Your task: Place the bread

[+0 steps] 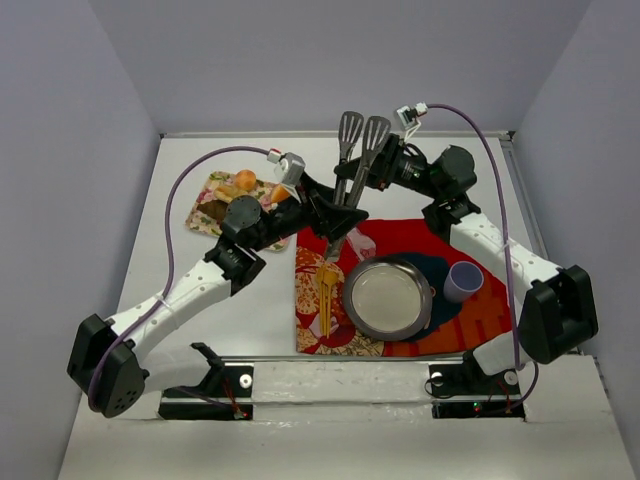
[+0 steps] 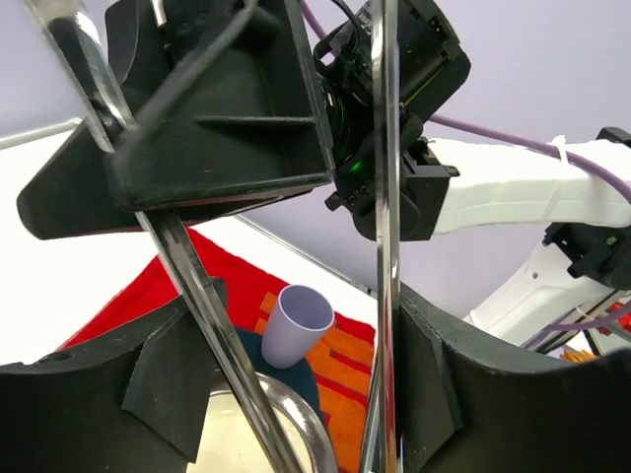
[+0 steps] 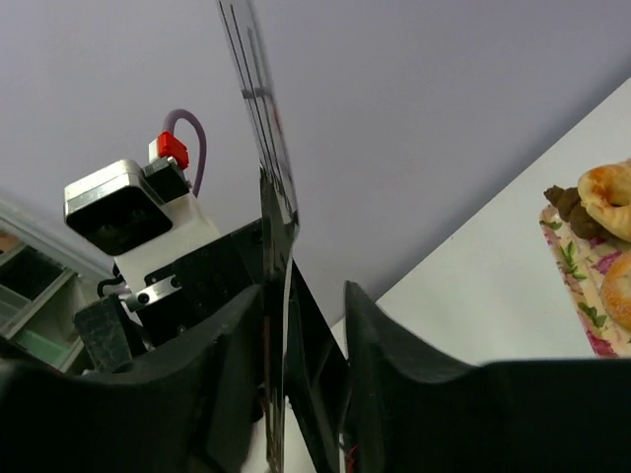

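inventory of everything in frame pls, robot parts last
tongs: 1, metal, slotted heads up, between both end effectors
metal plate: 1, silver, empty, on the mat
mat: 1, dark blue, on the cloth
cup: 1, lavender, right of the plate
cloth: 1, red patterned, centre-right of the table
yellow cutlery: count unclear, on the cloth left of the plate
floral tray: 1, far left
orange buns: 2 visible, on the tray
golden-brown bread: 1, on the tray, partly cropped
table: 1, white
left end effector: black, open around a tong arm, still closing
right end effector: black, around a tong arm, grip unclear
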Available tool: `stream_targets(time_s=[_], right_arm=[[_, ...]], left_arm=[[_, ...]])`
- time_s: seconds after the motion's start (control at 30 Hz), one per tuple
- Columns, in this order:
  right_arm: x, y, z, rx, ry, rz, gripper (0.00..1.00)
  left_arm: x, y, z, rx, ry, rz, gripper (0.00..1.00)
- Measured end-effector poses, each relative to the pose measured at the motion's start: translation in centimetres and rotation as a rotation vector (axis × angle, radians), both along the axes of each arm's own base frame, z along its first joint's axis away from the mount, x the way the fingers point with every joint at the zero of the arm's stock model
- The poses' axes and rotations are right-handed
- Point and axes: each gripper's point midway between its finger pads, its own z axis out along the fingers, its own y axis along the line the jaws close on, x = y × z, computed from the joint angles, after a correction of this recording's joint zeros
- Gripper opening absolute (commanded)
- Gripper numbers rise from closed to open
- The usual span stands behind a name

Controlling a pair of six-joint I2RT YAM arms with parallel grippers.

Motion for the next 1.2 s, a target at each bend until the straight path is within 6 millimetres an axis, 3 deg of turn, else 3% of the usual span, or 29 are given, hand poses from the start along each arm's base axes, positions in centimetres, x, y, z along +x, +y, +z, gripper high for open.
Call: stream_targets(time_s=[0.2, 0.43, 0.6, 0.8, 0.97, 1.07, 1.2], right_arm=[[-1.7, -0.2, 0.2, -0.029, -0.041, 0.062, 0.6], [-2.0, -2.2, 1.8, -0.041, -0.096, 0.064, 0.66], [-0.9, -4.9, 2.6, -0.053, -0.108, 0.008, 0.67], [1.0, -10.1, 2.3, -0.077, -0.086, -0.171, 0.71], [2.6, -13.9, 1.1, -0.171, 0.003, -0.503, 0.79], [2.0, -17.2, -0.6, -0.24, 0.051, -0.723, 0.98], [0.7, -20.1, -3.6, -0.324, 0.11, -0.882, 1.0]], left_arm=[[-0.8, 1.5, 0.4, -0.032, 0.006, 0.039, 0.63], [-0.8, 3.0, 0.8, -0.061, 0.012, 0.1, 0.6], [-0.8, 3.8, 1.2, -0.069, 0.017, 0.134, 0.6], [0.0, 6.1, 0.6, -0.036, 0.081, 0.271, 0.59], [2.9, 9.7, -2.9, 0.089, 0.269, 0.544, 0.58], [4.4, 12.3, -7.1, 0.215, 0.428, 0.722, 0.58], [4.0, 15.1, -13.9, 0.43, 0.609, 0.876, 0.58]])
